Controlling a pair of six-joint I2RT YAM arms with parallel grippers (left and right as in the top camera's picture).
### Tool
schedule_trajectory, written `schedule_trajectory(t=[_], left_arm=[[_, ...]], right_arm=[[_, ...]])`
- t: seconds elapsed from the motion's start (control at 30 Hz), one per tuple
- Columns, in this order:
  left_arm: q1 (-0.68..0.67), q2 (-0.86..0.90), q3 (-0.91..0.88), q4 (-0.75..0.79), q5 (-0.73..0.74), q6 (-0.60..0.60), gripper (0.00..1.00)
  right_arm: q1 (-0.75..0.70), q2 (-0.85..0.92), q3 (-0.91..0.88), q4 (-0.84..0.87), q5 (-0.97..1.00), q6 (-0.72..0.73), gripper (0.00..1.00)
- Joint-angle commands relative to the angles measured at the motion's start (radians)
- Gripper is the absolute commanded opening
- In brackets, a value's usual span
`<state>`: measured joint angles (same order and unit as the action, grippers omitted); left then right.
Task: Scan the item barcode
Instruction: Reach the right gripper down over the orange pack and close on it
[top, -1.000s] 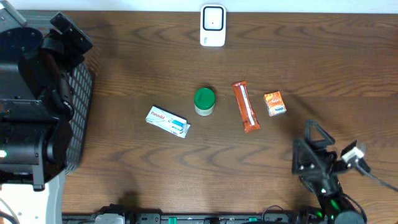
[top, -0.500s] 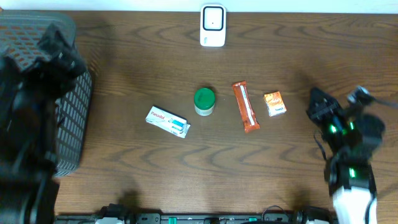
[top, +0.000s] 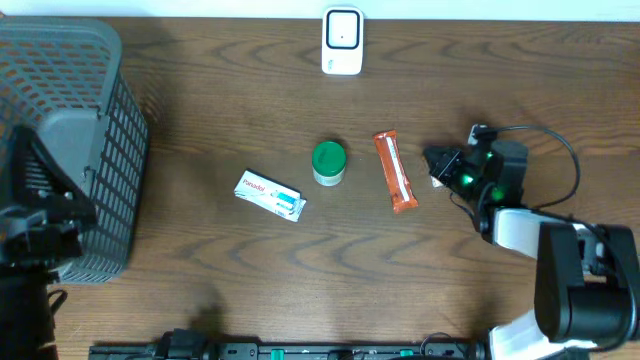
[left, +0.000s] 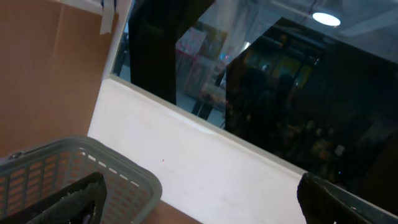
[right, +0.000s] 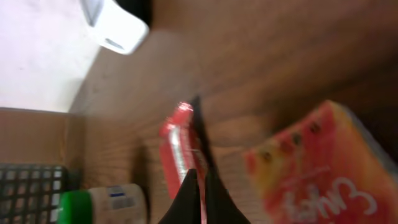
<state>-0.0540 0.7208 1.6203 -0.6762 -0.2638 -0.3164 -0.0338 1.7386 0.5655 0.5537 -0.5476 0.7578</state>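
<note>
Several items lie in a row mid-table: a white Panadol box (top: 270, 195), a green-lidded jar (top: 328, 162) and a red-orange sachet (top: 395, 172). A small orange box (right: 311, 174) lies just right of the sachet; from overhead it is mostly hidden under my right gripper (top: 437, 160). The right wrist view shows that gripper (right: 199, 180) shut with nothing in it, its tips pointing at the gap between sachet (right: 177, 152) and orange box. The white scanner (top: 342, 40) stands at the far edge. My left gripper (left: 202, 202) is open and empty, raised and facing the wall.
A grey mesh basket (top: 70, 100) stands at the table's left end, with the left arm (top: 40, 230) over its near side. The right arm's cable (top: 560, 150) loops above the table on the right.
The right arm swung from the front right corner up to the orange box, and its jaws went from open to shut. The left arm drew back toward the front, uncovering the basket.
</note>
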Motion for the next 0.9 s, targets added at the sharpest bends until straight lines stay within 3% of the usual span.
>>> schedule_trajectory(t=[0.0,0.33,0.43,0.5,0.6,0.67,0.73,0.87], left_arm=[[0.002,-0.002,-0.011,0.006,0.009,0.017,0.98],[0.002,-0.001,-0.03,0.021,0.009,0.017,0.98],[0.002,-0.001,-0.048,0.037,0.009,0.017,0.98],[0.002,-0.001,-0.056,0.045,0.009,0.017,0.98],[0.002,-0.001,-0.061,0.05,0.008,0.017,0.98],[0.002,-0.001,-0.061,0.05,0.009,0.017,0.98],[0.002,-0.001,-0.061,0.05,0.008,0.018,0.98],[0.002,-0.001,-0.061,0.05,-0.016,0.017,0.98]], right_arm=[[0.006,0.057,0.001,0.014,0.05,-0.002,0.01],[0.01,0.109,-0.005,0.002,0.068,-0.143,0.01],[0.01,0.104,-0.005,0.047,-0.031,-0.207,0.01],[0.01,0.082,-0.003,0.14,-0.119,-0.181,0.01],[0.01,0.004,0.009,0.272,-0.203,-0.029,0.01],[0.01,-0.063,0.015,0.285,-0.214,0.025,0.01],[0.008,-0.146,0.015,0.217,-0.188,0.042,0.01],[0.007,-0.315,0.015,-0.193,0.074,0.01,0.01]])
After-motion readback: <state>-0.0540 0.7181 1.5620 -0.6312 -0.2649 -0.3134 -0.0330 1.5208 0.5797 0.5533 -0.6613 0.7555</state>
